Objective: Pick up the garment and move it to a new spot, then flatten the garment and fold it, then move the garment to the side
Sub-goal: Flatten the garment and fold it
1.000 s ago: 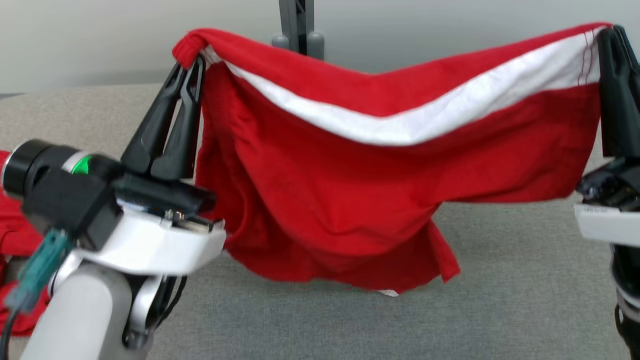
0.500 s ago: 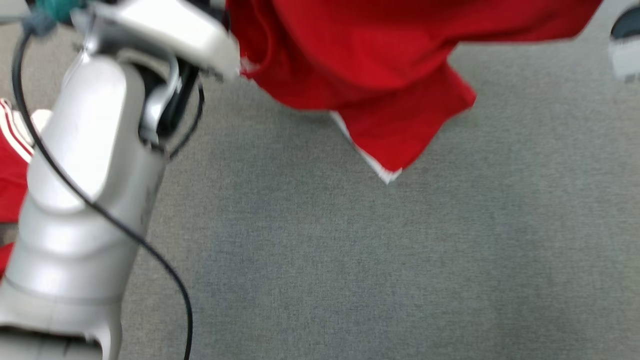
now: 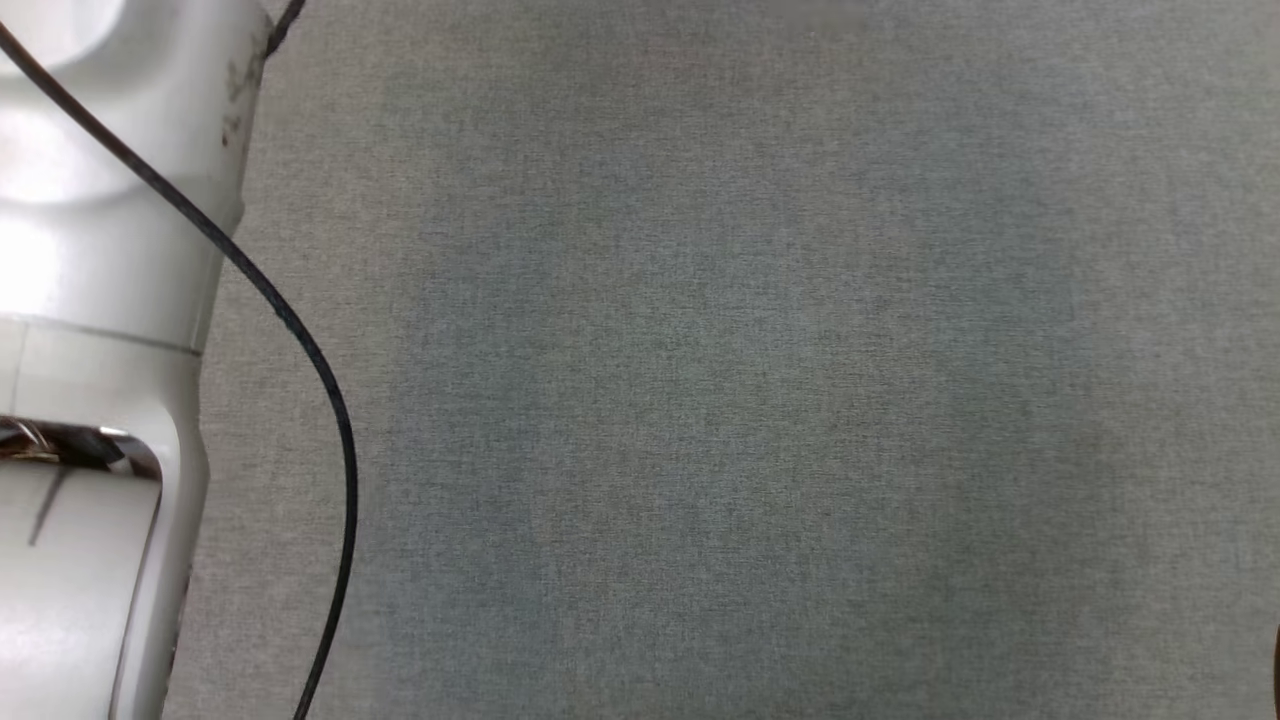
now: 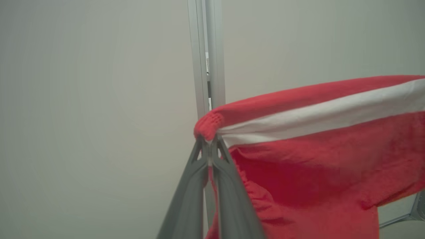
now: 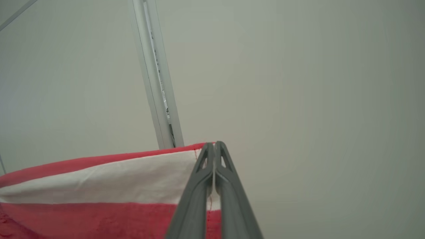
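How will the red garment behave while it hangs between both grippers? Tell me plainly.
Probably very floppy: the garment sags and wrinkles below the left gripper. Likely light for its size, since two pinched corners seem to carry it; the right gripper clamps just the white-banded edge. It may slip little, as the knit looks soft rather than slick.

Left hand (image 4: 210,141), right hand (image 5: 214,145) both closed

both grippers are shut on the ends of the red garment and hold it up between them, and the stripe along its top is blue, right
Not quite. The stripe along the top is white, not blue; the left wrist view shows it plainly, and so does the right wrist view. The rest holds: the left gripper and the right gripper are each shut on an end of the red garment, held up between them.
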